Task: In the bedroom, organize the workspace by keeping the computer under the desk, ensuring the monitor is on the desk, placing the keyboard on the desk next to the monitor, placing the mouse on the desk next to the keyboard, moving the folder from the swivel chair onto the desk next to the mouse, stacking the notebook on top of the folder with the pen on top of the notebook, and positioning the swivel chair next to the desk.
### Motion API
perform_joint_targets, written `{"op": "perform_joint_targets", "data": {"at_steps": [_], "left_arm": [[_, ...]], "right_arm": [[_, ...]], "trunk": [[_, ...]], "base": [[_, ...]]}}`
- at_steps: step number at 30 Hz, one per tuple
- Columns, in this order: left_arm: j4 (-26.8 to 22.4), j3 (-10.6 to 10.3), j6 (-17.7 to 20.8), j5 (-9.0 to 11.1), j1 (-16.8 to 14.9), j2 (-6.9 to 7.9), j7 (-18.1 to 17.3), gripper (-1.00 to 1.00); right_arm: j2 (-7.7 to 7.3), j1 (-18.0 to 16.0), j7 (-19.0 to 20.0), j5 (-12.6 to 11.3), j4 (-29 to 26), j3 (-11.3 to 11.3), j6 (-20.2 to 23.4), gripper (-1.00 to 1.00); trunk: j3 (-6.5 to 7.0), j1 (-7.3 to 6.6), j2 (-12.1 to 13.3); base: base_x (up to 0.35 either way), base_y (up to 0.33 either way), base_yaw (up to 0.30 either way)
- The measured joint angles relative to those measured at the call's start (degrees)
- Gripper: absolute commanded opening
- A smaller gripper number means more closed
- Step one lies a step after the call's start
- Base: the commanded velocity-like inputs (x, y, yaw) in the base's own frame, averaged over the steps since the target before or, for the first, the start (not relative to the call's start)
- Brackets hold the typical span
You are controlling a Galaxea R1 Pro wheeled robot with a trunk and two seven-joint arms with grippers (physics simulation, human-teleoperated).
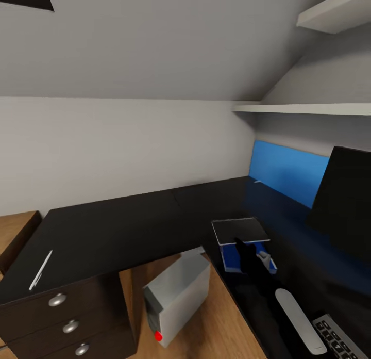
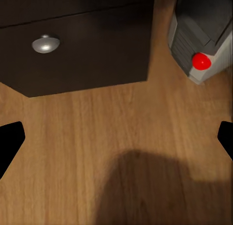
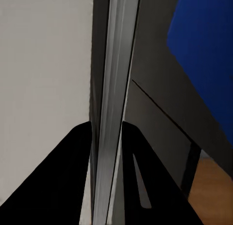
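Here the right gripper (image 1: pixel 251 256) hangs over the inner corner of the black L-shaped desk (image 1: pixel 129 219), its dark fingers (image 3: pixel 63 186) clamped on the edge of the notebook (image 1: pixel 240 230), which is held roughly level just above the blue folder (image 1: pixel 232 257); whether notebook and folder touch cannot be told. In the right wrist view the notebook (image 3: pixel 109 113) runs edge-on between the two fingers, pale rim showing. The folder lies flat on the desk's right wing. Further along that wing toward the robot sits the keyboard (image 1: pixel 340 336), near the frame's lower right corner; the monitor (image 1: pixel 345 204) stands at the right, in front of a blue wall panel (image 1: pixel 288 168). The white pen (image 1: pixel 41 270) lies on the far left end of the desktop, above the three drawers with silver knobs (image 1: pixel 57 299). The silver-grey computer (image 1: pixel 178 294) stands tilted on the wooden floor (image 1: pixel 226 328) just beside the drawer unit, red button low on its front. The left gripper (image 2: pixel 116 142) points at the floor, fingers spread wide, nothing between them; a drawer knob (image 2: pixel 45 44) and the computer's red button (image 2: pixel 201 61) lie ahead of it.
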Motion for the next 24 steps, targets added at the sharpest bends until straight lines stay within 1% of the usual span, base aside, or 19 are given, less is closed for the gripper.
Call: {"op": "perform_joint_targets", "data": {"at_steps": [1, 2, 4, 7, 9, 11, 12, 17, 21, 24], "left_arm": [[0.0, 0.0, 0.0, 0.0, 0.0, 0.00, 0.0, 1.00], [0.0, 0.0, 0.0, 0.0, 0.0, 0.00, 0.0, 1.00], [0.0, 0.0, 0.0, 0.0, 0.0, 0.00, 0.0, 1.00], [0.0, 0.0, 0.0, 0.0, 0.0, 0.00, 0.0, 1.00], [0.0, 0.0, 0.0, 0.0, 0.0, 0.00, 0.0, 1.00], [0.0, 0.0, 0.0, 0.0, 0.0, 0.00, 0.0, 1.00], [0.0, 0.0, 0.0, 0.0, 0.0, 0.00, 0.0, 1.00], [0.0, 0.0, 0.0, 0.0, 0.0, 0.00, -0.1, 1.00], [0.0, 0.0, -0.1, 0.0, 0.0, 0.00, -0.1, 1.00], [0.0, 0.0, -0.1, 0.0, 0.0, 0.00, -0.1, 1.00]], "right_arm": [[-0.05, 0.0, -0.2, -1.1, 0.0, 0.0, 0.1, -1.00], [-0.12, 0.0, -0.2, -1.5, 0.1, 0.0, 0.1, -1.00], [-0.36, 0.0, -0.2, -2.0, 0.2, 0.0, 0.1, -1.00], [-1.11, 0.0, -0.7, -2.9, 0.9, -0.5, 0.1, -1.00], [-1.32, 0.0, -3.2, -3.8, 1.1, -1.3, 0.1, -1.00], [-1.36, 0.0, -5.1, -4.4, 1.1, -1.6, 0.1, -1.00], [-1.38, 0.0, -6.7, -5.0, 1.1, -1.8, 0.1, -1.00], [-1.42, 0.0, -9.5, -7.2, 1.1, -2.2, 0.1, -1.00], [-1.37, 0.0, -9.9, -7.5, 1.1, -2.2, 0.1, -1.00], [-1.35, 0.0, -9.9, -7.5, 1.1, -2.2, 0.1, -1.00]], "trunk": [[0.00, 0.00, 0.0], [0.00, 0.00, 0.0], [0.00, 0.00, 0.0], [0.00, 0.00, 0.0], [0.00, 0.00, 0.0], [0.00, 0.00, 0.0], [0.00, 0.00, 0.0], [0.00, 0.00, 0.0], [0.00, 0.00, 0.0], [0.00, -0.02, 0.0]], "base": [[0.000, 0.000, -0.082], [0.000, 0.000, -0.053], [0.000, 0.000, -0.030], [0.000, 0.000, -0.009], [0.000, 0.000, -0.003], [0.000, 0.000, -0.002], [0.000, 0.000, -0.001], [0.000, 0.000, 0.000], [0.013, 0.000, 0.000], [0.140, 0.000, 0.000]]}}
